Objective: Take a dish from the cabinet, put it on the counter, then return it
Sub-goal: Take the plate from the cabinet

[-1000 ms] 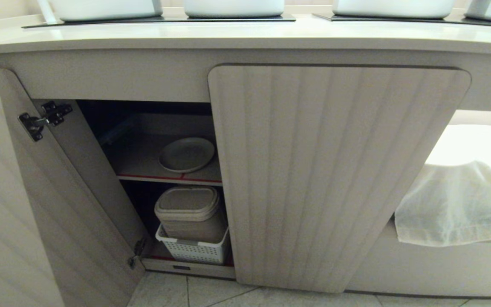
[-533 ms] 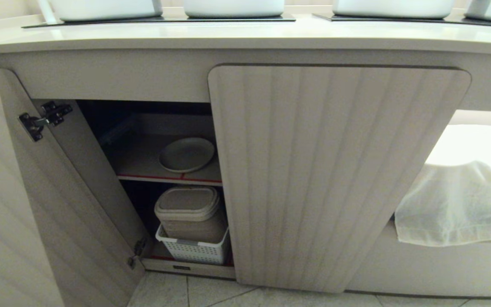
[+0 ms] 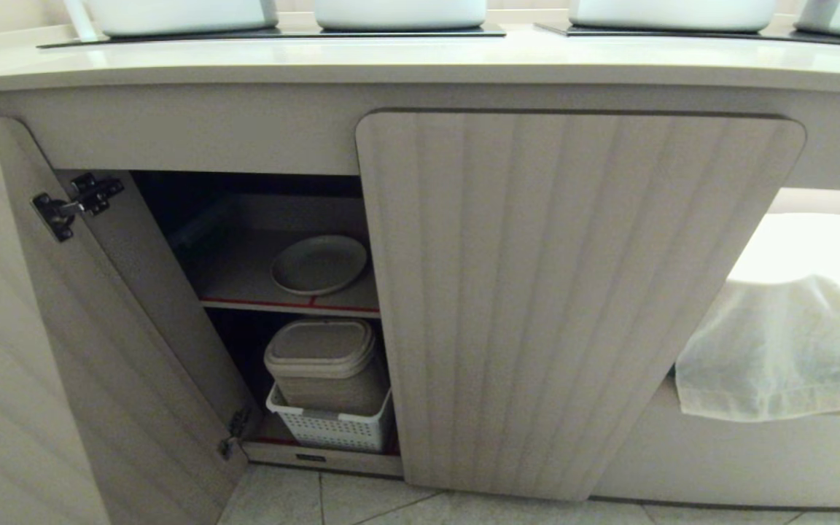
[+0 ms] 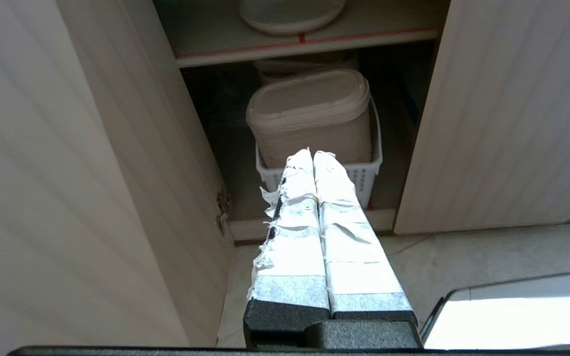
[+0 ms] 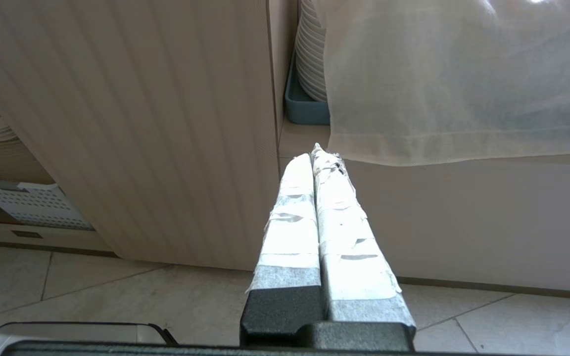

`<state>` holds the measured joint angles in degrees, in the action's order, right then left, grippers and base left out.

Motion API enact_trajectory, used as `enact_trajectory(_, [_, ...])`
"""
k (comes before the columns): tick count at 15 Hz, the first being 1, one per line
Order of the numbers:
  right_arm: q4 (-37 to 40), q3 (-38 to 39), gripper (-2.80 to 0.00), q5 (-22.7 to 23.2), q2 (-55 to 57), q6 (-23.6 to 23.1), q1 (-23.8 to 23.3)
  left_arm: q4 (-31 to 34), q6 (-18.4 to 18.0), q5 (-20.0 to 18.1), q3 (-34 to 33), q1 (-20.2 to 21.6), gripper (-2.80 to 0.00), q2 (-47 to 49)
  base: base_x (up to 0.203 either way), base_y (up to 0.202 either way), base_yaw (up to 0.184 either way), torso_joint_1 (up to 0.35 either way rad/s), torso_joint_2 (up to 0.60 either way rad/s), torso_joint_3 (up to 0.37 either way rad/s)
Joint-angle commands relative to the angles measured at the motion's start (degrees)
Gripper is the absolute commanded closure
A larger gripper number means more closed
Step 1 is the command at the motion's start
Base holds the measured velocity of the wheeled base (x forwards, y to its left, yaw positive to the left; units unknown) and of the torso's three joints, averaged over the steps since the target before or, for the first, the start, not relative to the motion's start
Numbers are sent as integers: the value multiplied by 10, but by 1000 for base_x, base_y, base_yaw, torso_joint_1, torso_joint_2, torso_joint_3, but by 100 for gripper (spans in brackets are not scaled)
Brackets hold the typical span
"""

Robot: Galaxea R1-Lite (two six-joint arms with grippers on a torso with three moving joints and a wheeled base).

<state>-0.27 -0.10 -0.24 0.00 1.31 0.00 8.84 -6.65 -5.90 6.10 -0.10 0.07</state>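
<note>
**Dish at rest inside the open cabinet**

The dish (image 3: pixel 319 264) lies flat on the red-edged shelf (image 3: pixel 289 303) of the cabinet (image 3: pixel 573 292), above a lidded bin (image 3: pixel 325 364). Left gripper (image 4: pixel 313 154) and right gripper (image 5: pixel 317 154) hang before the cabinet, fingers pressed together, empty.

The left end effector (image 4: pixel 313 154) and the right end effector (image 5: pixel 317 152) both have their taped fingers pressed together, holding nothing.
</note>
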Motion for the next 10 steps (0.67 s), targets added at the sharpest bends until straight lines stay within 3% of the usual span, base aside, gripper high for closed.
enact_trajectory(1, [-1,0,0,0,1,0,0,0,0,0,6,0,0,2,0,0,0,0,0,0])
enact_trajectory(10, [0,0,0,0,0,0,1,-1,0,-1,58,0,0,121,0,0,0,0,0,0])
